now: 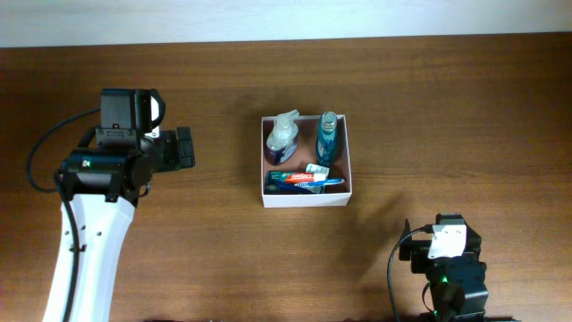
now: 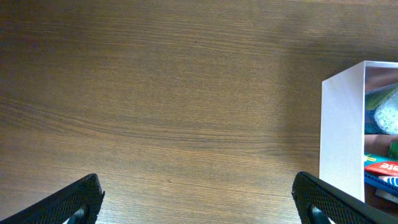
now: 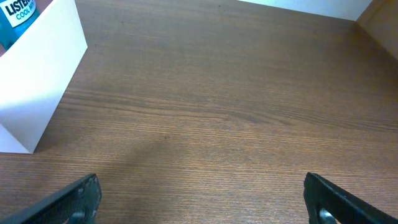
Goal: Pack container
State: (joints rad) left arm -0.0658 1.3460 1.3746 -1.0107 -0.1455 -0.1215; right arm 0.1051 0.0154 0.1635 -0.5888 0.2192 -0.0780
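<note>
The container (image 1: 307, 197) is a square white box with a pinkish-brown inside, at the table's middle. In it lie a clear spray bottle (image 1: 281, 137), a blue mouthwash bottle (image 1: 326, 136) and a toothpaste tube (image 1: 304, 180). My left gripper (image 1: 185, 148) is open and empty, left of the container; its wrist view shows the container's white wall (image 2: 341, 134) at the right, between wide-apart fingers (image 2: 199, 202). My right gripper (image 1: 447, 234) is low at the front right, open and empty (image 3: 202, 199); its view shows the container's corner (image 3: 37, 93) and the mouthwash label (image 3: 17, 15).
The table is brown wood. A pale wall strip runs along the far edge (image 1: 286, 18). The left arm's white link (image 1: 85, 259) lies along the front left, with a black cable (image 1: 40, 148) looping beside it.
</note>
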